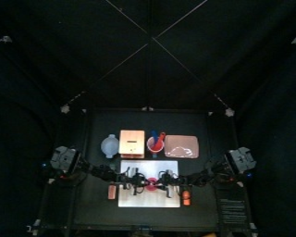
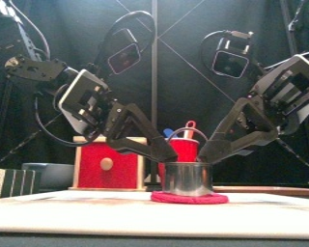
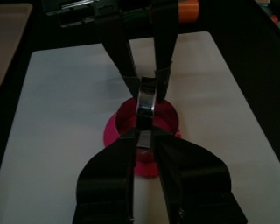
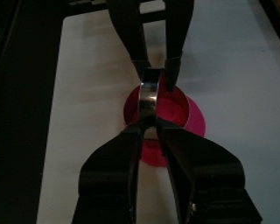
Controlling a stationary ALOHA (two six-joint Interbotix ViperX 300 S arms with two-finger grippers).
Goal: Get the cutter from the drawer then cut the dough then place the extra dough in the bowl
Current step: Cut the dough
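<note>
On black table [image 1: 95, 120]: white board [image 1: 157, 199] | dough [image 2: 189, 198] under cutter [image 2: 187, 178] | curtains [image 1: 64, 56] behind

Black desk [image 1: 194, 123] is carrying white cutting board [image 1: 129, 168] at front centre; blue-grey bowl [image 1: 110, 144], wooden box [image 1: 132, 143], red cup [image 1: 157, 144], pink tray [image 1: 188, 145] are sitting in a row behind it

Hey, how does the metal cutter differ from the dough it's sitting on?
The cutter is shiny metal; the dough is red. The cutter stands upright, while the dough lies flat. The dough spreads wider than the cutter. Both sit together at the middle of the white board.
</note>
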